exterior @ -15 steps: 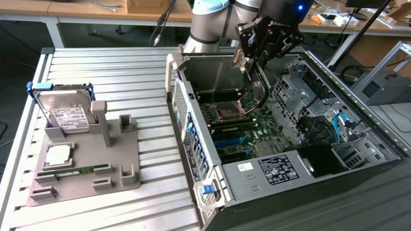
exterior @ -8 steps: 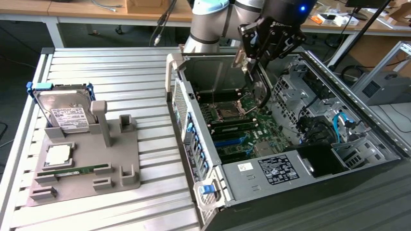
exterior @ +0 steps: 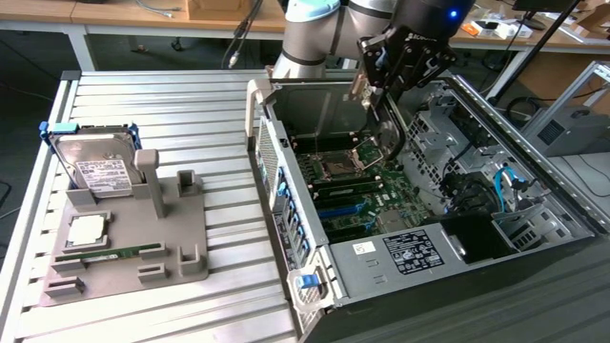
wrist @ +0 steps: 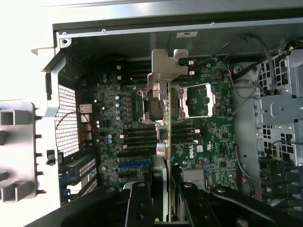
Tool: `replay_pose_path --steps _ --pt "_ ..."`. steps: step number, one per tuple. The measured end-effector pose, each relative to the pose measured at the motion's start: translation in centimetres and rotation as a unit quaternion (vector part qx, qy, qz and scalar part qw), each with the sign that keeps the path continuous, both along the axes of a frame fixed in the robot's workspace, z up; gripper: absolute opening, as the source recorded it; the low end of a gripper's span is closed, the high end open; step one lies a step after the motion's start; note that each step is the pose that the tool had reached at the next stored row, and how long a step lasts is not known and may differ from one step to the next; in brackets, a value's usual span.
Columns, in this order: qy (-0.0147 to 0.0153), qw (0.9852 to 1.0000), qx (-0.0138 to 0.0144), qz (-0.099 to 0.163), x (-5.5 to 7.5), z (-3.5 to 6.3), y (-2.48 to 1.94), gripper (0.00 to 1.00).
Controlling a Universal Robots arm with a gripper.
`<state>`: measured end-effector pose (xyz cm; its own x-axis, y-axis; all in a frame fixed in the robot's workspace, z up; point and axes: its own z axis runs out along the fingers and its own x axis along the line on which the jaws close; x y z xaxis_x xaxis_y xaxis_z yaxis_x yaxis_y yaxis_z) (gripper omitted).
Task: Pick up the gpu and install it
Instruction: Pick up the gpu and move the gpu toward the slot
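My gripper (exterior: pixel 379 80) hangs above the open computer case (exterior: pixel 558 189) and is shut on the gpu (exterior: pixel 365 90). In the wrist view the gpu (wrist: pixel 168 137) appears edge-on as a thin card between the two black fingers (wrist: pixel 141 203), with its silver metal bracket (wrist: pixel 168 64) at the far end. The card hovers over the green motherboard (wrist: pixel 215 142), in line with the CPU socket (wrist: pixel 199 99) and clear of the slots. The blue expansion slot (wrist: pixel 133 165) lies just beside the card's near end.
The case lies on its side on a slatted metal table (exterior: pixel 171 100). On the exterior view's left, a grey fixture tray (exterior: pixel 128 275) holds a hard drive (exterior: pixel 96 168), a CPU chip (exterior: pixel 86 229) and a RAM stick (exterior: pixel 114 254). Drive cages and cables (exterior: pixel 505 182) fill the case's right part.
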<state>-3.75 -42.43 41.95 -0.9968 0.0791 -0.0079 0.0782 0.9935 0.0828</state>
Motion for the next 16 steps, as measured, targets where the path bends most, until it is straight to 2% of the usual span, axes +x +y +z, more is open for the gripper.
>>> replay_pose_path --steps 16 --pt "0.0001 1.0 0.0 0.0 1.2 -0.22 0.0 0.27"
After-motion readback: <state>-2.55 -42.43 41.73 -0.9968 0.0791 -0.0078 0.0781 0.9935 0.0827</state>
